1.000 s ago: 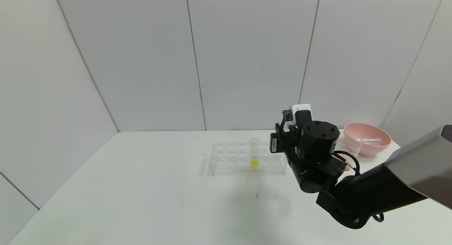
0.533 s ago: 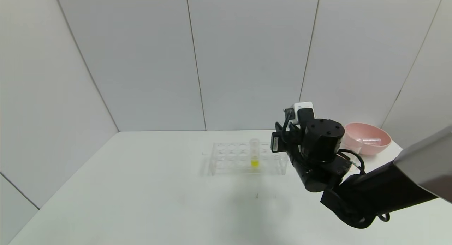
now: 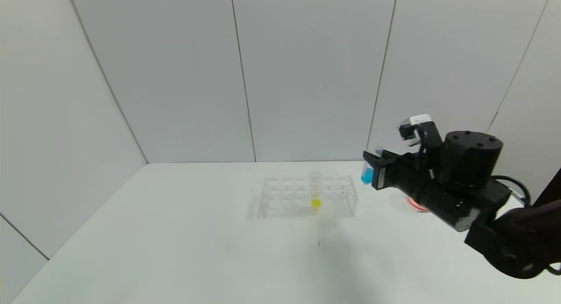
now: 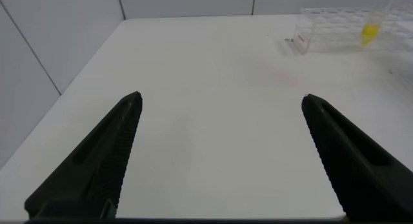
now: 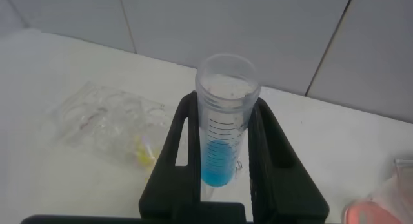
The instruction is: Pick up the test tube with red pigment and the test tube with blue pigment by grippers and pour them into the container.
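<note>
Blue tube: test tube with blue pigment (image 5: 224,130) upright, clamped between the fingers of the right gripper (image 3: 371,172), lifted above the worktop toward its far right; blue liquid fills the lower part, mouth open at top.
Right gripper: closed on the tube about mid-height, graduation marks showing between the fingers.
Container: partly hidden behind the right arm near the right edge; only a patch of red at its base (image 3: 414,203) shows in the head view, and a clear rim over red (image 5: 387,201) in the wrist view. Red pigment looks already poured; judgement only.
Rack: clear test tube rack (image 3: 307,196) at mid-worktop toward the far edge, one tube with yellow liquid (image 3: 315,191) standing in it.
Left gripper: left gripper (image 4: 219,153) spread wide, empty, low over the left part of the worktop, well apart from the rack.
Step in hand: carry the blue tube over the container, then tip.
Doing it well: keep the tube upright in transit; set its mouth over the container's opening before tilting; tilt slowly so liquid does not overshoot the rim; hold the clamp firm, as smooth plastic may slip.
</note>
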You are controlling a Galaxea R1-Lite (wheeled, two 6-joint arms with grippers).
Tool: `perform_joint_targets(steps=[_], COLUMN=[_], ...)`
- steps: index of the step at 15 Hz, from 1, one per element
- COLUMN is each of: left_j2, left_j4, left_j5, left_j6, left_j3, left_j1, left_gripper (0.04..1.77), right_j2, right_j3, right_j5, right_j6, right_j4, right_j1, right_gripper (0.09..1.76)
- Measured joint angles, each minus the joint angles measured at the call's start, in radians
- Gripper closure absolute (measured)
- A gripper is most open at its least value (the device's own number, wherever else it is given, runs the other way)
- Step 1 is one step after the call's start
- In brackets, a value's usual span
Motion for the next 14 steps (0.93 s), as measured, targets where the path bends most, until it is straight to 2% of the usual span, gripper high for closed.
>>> perform_joint_targets(steps=[4,7,11,14], left_j2=[0.0,0.0,0.0,0.0], left_j4=[0.0,0.0,0.0,0.0], left_j5=[0.0,0.0,0.0,0.0], left_j6=[0.0,0.0,0.0,0.0], left_j3=[0.0,0.0,0.0,0.0], left_j1=[0.0,0.0,0.0,0.0], left_gripper=[0.05,0.05,0.05,0.05], right_j2=[-0.131,-0.18,-0.2,-0.191], right_j3=[0.131,0.164,0.128,0.038], right_j5=[0.339,0.571,0.851,0.965], right_j6=[0.008,0.009,0.008,-0.006], right_j4=[0.013,0.039,0.127,0.236], right_j1=[-0.235,-0.445,-0.698,-0.821], right_gripper=[1.36,1.36,1.36,1.36])
